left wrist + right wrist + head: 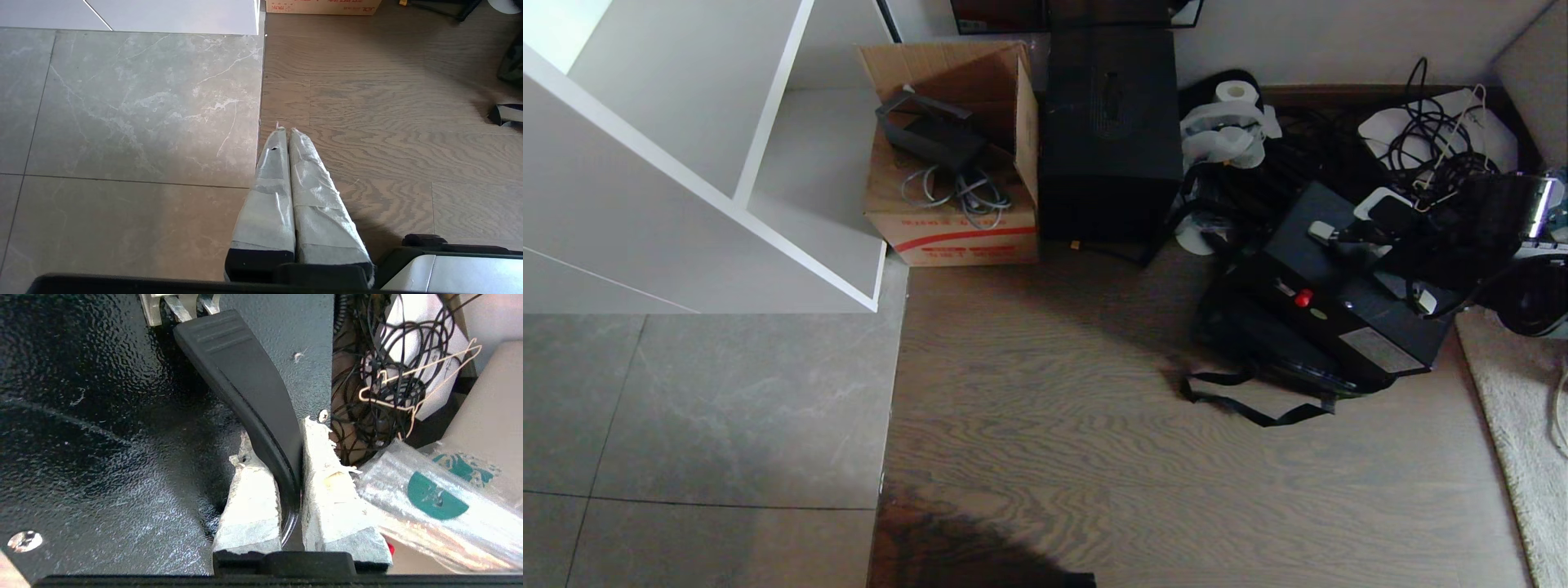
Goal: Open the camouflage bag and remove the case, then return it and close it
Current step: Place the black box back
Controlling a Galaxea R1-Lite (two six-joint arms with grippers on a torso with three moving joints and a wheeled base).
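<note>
Already the right gripper (pixel 291 465) is clamped on the handle (pixel 241 388) of the case (pixel 1347 306), one taped finger on each side of the black grip; the handle runs straight away from the gripper toward its silver end fitting, so the case's flat lid lies just beyond and beside the fingers.

Relative to the tall black box (pixel 1109 131), the case sits to that box's right and nearer the robot, tilted, resting on the dark bag (pixel 1258 343), whose strap (pixel 1250 400) trails onto the wooden floor; the red latch (pixel 1303 297) faces up.

Seemingly the case is partway through its lift; the pull should follow the handle's long axis.

Well left of the black box, the left gripper (pixel 286 134) hangs over the floor seam, fingers pressed together, holding nothing; the right arm is the one at work.
</note>
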